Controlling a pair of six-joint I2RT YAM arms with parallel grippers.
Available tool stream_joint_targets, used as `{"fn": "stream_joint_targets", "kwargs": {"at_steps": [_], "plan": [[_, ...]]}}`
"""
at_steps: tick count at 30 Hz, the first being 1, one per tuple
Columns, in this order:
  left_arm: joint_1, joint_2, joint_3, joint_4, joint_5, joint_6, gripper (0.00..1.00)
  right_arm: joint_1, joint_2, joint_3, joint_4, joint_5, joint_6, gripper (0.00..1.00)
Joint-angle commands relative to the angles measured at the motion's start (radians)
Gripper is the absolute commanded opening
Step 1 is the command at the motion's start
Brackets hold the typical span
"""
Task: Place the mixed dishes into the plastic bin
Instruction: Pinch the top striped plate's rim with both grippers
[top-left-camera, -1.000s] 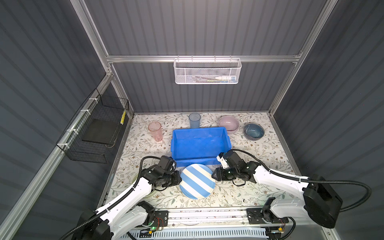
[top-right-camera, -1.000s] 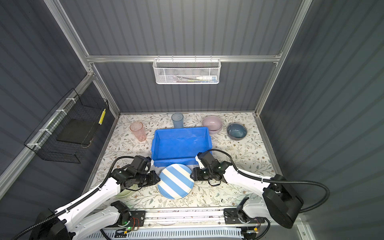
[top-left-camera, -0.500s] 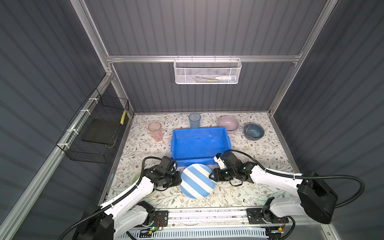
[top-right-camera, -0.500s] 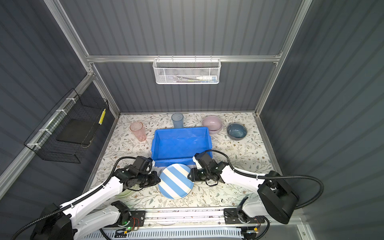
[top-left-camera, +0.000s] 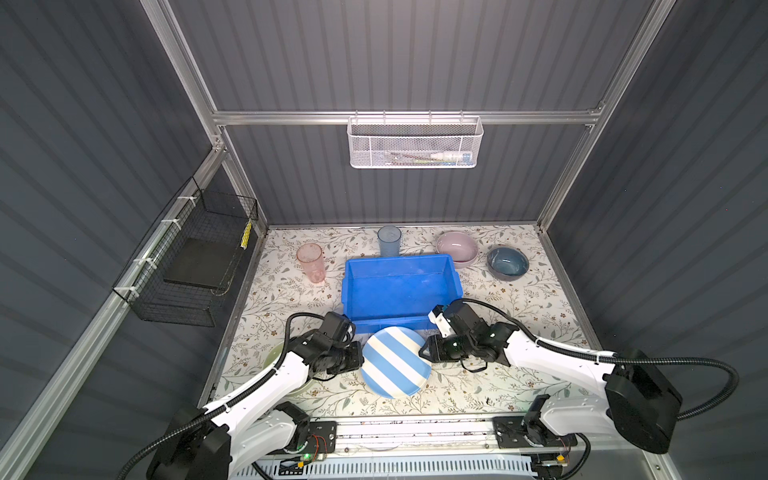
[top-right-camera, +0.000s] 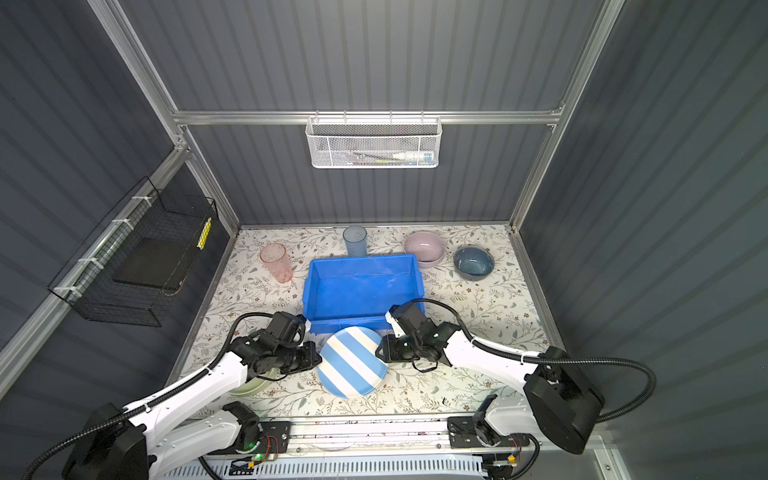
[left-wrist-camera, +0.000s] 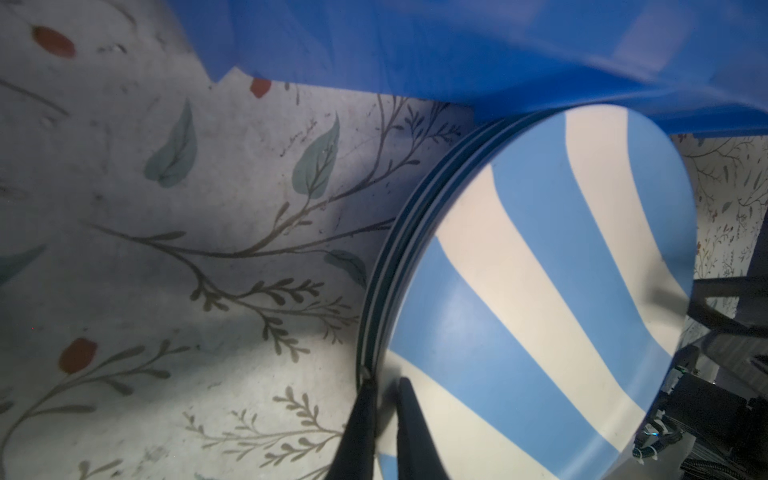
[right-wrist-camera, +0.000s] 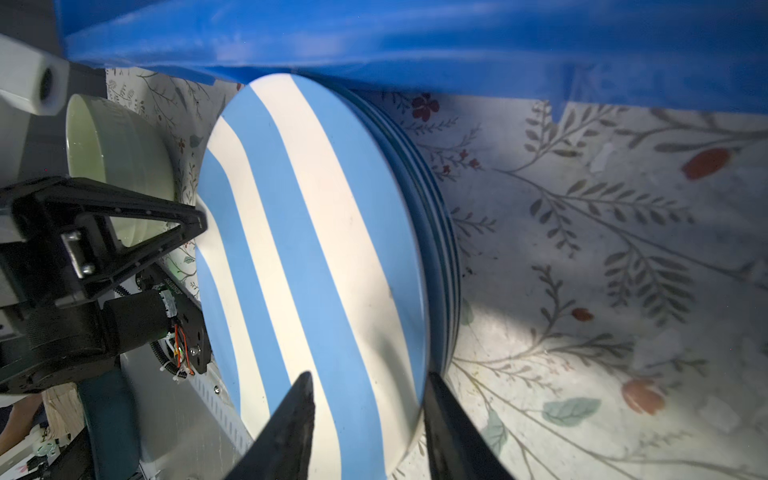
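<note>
At the upper left of the mat (top-left-camera: 519, 309) in both top views, the pink tumbler (top-left-camera: 311, 262) stands upright, well apart from the work. At lower left, the green bowl (right-wrist-camera: 120, 166) sits half hidden under your left arm.

Just right of it, your left gripper (left-wrist-camera: 386, 379) is pinched tight on the left rim of the striped plate (top-left-camera: 395, 361). One finger (left-wrist-camera: 409, 419) is on the face and the other is below the edge. The plate lies at lower centre, its far edge against the near wall of the bin (top-left-camera: 399, 266), which holds nothing so far. The wrist views show more rims stacked beneath the plate, and you cannot tell how many the pinch takes in. The blue tumbler (top-left-camera: 389, 240) stands behind the bin.

On the plate's right, your right gripper (right-wrist-camera: 369, 374) is part open, its jaws astride the rim and not clamped. At upper right, the pink bowl (top-left-camera: 457, 247) and dark-blue bowl (top-left-camera: 507, 262) wait on the mat.

By the look of it, you are at the grasp of the first dish. Next, close the right jaws on the rim. Then raise both arms together, keep the plate level, clear the bin's lip and lower it inside.
</note>
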Motion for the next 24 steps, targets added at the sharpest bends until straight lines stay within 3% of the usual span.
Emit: {"fn": "stream_joint_targets", "kwargs": {"at_steps": [1,7,16,24], "plan": [[-0.005,0.019,-0.029,-0.009,-0.003,0.005,0.12,0.005,-0.011,0.039,-0.009,-0.046,-0.015,0.45],[-0.004,0.020,-0.034,-0.007,-0.006,0.003,0.11,0.006,-0.004,0.035,-0.002,-0.052,-0.002,0.43],[-0.005,0.019,-0.055,0.012,0.005,-0.001,0.10,0.004,-0.052,-0.055,0.287,-0.175,0.109,0.38],[-0.005,0.008,-0.050,0.008,0.003,-0.001,0.10,0.008,-0.035,-0.065,0.421,-0.192,0.134,0.35]]}}
